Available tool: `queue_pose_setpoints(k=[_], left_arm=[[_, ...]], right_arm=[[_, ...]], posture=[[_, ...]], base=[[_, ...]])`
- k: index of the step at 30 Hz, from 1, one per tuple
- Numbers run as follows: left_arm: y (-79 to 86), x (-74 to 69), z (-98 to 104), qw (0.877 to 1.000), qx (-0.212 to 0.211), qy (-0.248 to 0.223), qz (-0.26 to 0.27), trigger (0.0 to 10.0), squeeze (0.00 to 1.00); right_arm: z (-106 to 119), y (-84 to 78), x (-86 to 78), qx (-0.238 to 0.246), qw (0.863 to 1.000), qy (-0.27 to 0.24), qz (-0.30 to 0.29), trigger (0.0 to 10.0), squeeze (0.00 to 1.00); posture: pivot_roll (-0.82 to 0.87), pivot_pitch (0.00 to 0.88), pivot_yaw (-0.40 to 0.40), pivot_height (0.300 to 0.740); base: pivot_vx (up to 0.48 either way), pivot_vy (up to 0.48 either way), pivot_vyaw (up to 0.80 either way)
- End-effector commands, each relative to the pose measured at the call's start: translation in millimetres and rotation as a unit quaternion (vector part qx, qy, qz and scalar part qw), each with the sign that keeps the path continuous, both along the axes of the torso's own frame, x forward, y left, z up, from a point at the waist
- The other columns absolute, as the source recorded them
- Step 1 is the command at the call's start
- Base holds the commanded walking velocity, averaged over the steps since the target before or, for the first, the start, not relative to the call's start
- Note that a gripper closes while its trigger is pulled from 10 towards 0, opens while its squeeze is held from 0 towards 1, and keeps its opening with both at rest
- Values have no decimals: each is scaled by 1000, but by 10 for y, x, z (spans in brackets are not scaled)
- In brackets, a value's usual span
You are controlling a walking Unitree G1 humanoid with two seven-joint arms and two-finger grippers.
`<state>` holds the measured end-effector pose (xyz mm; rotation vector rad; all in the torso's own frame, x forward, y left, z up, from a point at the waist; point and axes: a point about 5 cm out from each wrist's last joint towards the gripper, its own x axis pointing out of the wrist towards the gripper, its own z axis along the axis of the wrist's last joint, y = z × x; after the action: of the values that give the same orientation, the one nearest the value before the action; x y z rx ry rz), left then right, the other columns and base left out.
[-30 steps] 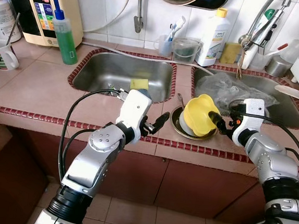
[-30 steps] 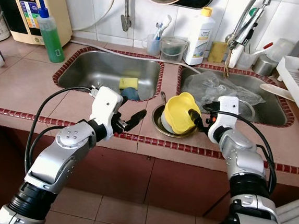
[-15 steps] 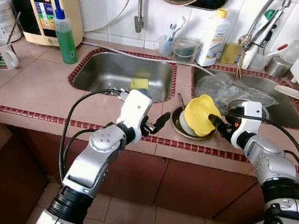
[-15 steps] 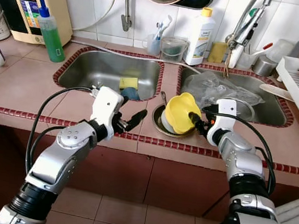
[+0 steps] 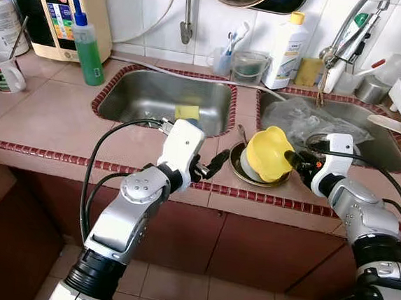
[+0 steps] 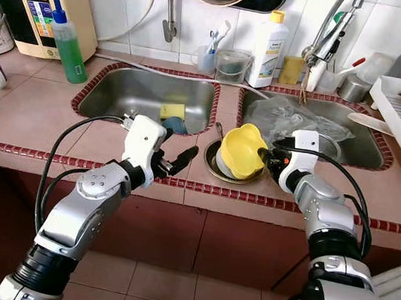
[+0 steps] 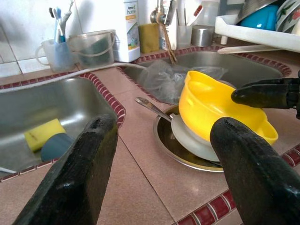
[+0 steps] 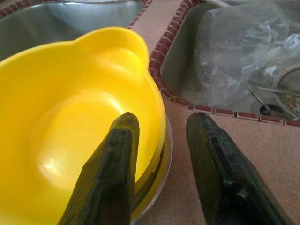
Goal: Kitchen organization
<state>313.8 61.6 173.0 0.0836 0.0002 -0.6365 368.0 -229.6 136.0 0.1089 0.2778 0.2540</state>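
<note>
Countertop of pink tile carries the stack between the two sinks: a steel pan lies flat there with a pale plate in it, and the yellow bowl leans tilted on top. The right gripper straddles the bowl's rim, one finger inside and one outside, jaws spread and apparently not yet closed on it. The left gripper hovers spread nearby, probably waiting. The bowl is glossy plastic with lobed handles.

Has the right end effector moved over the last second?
Barely. The right end effector stays at the yellow bowl's rim, with only a slight shift against the right sink.
</note>
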Motion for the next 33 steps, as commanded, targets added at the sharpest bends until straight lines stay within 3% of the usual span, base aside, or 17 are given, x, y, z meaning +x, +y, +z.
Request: queue_pose_setpoints(k=[1,18,27,33], left_arm=[[13,8,56,1000,-3,-6,4,10000,0],[35,21,96,1000,-8,-7,10,10000,0],[32,27,107,1000,-6,-10,9,10000,0],[30,31,117,1000,-5,-12,7,10000,0]], right_arm=[[59,-52,23,0,1000,-4,-6,0,0],[-112,-127,-22,-4,999,30,-27,0,0],[-66,-148,-2,4,999,15,-35,0,0],[51,-137,42,47,998,-10,-37,0,0]], posture=[[-59,0,-28,740],[-53,0,-23,740],[-53,0,-16,740],[-50,0,-15,740]], base=[[0,0,0],[0,0,0],[0,0,0],[0,0,0]])
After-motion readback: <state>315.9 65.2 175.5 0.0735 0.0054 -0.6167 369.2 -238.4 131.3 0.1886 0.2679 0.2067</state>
